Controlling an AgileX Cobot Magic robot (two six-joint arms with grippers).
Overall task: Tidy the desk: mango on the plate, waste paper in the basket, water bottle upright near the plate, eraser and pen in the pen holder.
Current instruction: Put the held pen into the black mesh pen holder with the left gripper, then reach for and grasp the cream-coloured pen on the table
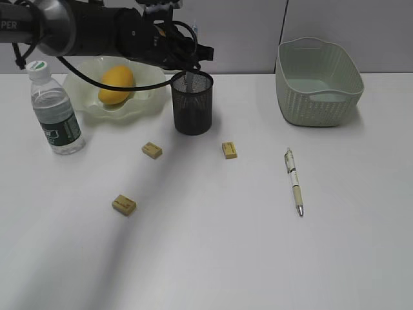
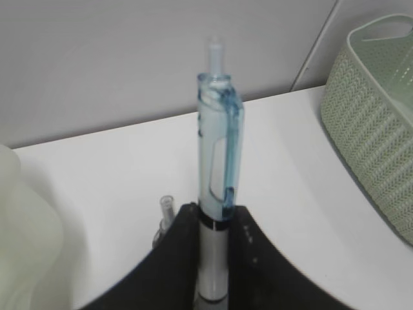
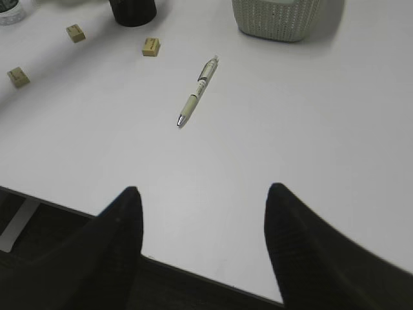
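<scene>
My left gripper (image 2: pixel 214 216) is shut on a translucent blue pen (image 2: pixel 218 155), held upright. In the exterior view this gripper (image 1: pixel 195 57) hangs over the black mesh pen holder (image 1: pixel 192 106). A white pen (image 1: pixel 294 181) lies on the desk (image 1: pixel 213 258) right of centre. Three tan erasers (image 1: pixel 152 150) (image 1: pixel 230 150) (image 1: pixel 124 205) lie in front of the holder. The mango (image 1: pixel 117 84) rests on the plate (image 1: pixel 145 106). The water bottle (image 1: pixel 55 110) stands upright to the left of the plate. My right gripper (image 3: pixel 203 194) is open over the desk's front edge. No waste paper is in view.
The pale green basket (image 1: pixel 316 84) stands at the back right. A second clear pen top (image 2: pixel 166 210) pokes up beside my left finger. The grey wall runs close behind the holder and plate. The left arm stretches over the plate.
</scene>
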